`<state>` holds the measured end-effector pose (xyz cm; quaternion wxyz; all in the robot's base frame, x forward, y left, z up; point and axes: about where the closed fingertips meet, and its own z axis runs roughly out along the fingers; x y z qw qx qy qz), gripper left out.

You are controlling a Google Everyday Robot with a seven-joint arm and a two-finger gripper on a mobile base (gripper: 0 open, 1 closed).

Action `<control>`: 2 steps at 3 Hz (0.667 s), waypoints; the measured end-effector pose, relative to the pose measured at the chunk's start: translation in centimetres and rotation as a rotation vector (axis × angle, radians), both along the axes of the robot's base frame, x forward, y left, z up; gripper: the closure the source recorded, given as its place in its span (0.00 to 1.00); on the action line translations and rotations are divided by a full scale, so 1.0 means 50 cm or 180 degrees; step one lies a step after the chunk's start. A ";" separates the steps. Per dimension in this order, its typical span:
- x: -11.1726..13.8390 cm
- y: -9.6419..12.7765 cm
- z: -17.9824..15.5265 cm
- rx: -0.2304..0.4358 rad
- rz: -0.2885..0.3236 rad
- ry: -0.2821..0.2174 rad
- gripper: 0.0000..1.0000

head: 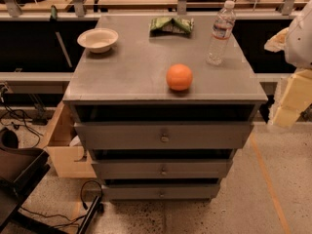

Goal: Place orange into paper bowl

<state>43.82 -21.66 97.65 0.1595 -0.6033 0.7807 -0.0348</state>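
Observation:
The orange point(179, 77) rests on the grey cabinet top point(131, 67), near its front edge and right of centre. The off-white paper bowl point(98, 39) stands empty at the back left corner of the top, well apart from the orange. My gripper point(291, 101) is at the right edge of the view, off the cabinet's right side and well above its top. It is far from both the orange and the bowl and holds nothing that I can see. The white arm point(301, 38) rises above it.
A clear water bottle point(220, 33) stands at the back right of the top. A green snack bag point(171, 25) lies at the back centre. The cabinet has three drawers point(164, 136) below. A wooden box point(66, 145) and cables lie on the floor at left.

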 end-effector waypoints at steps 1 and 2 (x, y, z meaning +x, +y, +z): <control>0.003 0.003 0.006 0.0026 -0.0018 -0.0061 0.00; 0.039 0.022 -0.017 0.0577 -0.0165 -0.0277 0.00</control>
